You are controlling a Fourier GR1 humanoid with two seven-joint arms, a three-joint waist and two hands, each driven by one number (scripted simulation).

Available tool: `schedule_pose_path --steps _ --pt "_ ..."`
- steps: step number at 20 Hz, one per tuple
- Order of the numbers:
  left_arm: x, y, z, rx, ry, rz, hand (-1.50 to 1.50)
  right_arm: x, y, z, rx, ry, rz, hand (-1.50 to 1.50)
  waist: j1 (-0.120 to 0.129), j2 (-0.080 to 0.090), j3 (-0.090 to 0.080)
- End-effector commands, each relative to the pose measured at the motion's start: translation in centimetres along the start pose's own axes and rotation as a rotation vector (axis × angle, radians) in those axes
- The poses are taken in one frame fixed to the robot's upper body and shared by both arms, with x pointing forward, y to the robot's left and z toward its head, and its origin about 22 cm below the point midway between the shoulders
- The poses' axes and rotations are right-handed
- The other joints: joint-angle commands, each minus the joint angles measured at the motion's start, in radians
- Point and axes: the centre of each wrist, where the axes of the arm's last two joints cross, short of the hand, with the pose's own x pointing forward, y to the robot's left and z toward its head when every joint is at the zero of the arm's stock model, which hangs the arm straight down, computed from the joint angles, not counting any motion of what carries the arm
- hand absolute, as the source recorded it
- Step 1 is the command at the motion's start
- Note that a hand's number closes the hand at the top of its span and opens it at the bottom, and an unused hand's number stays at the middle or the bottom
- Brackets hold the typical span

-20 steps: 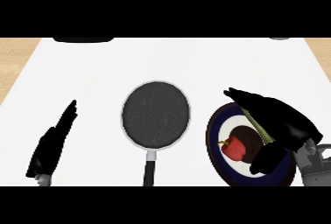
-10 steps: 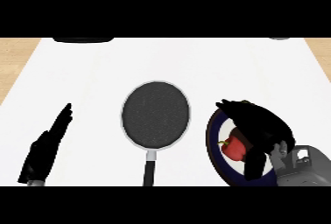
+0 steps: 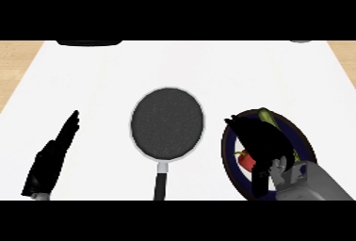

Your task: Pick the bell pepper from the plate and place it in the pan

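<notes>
Red, glossy, probably light, the bell pepper [image 3: 244, 160] lies on the plate [image 3: 235, 181] near its left edge under our right hand [image 3: 268, 143], fingers [image 3: 240, 126] apart over it; we would cup its rounded sides.

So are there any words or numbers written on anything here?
None. No words, numbers, labels or signs show on the pan, the plate, the bell pepper or the counter.
</notes>
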Motion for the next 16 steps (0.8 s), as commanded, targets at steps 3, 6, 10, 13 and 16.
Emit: schedule_pose_path --steps 3,6,10,13,16 --pt "1.4 -0.9 -1.7 -0.007 -0.004 -0.004 0.0 0.4 1.0 -2.1 0.038 0.093 0.04 -1.5 -0.003 0.001 0.0" --pt "-2.2 1.6 -0.8 0.025 0.006 0.003 0.0 0.6 1.3 -0.7 0.047 0.125 0.049 -1.5 -0.004 0.0 -0.001" --pt "0.4 -0.1 -0.8 0.011 -0.002 0.009 0.0 -0.5 2.1 -1.2 0.066 0.133 0.061 -1.5 -0.004 -0.001 0.0" --pt "0.4 -0.1 -1.1 0.008 -0.014 0.012 0.0 -1.9 1.9 -3.1 0.064 0.133 0.072 -1.5 -0.002 0.0 0.0" --pt "1.2 -0.3 -1.6 0.003 -0.005 0.01 0.0 0.3 3.9 -3.2 0.058 0.139 0.056 -1.5 -0.003 0.0 0.0"
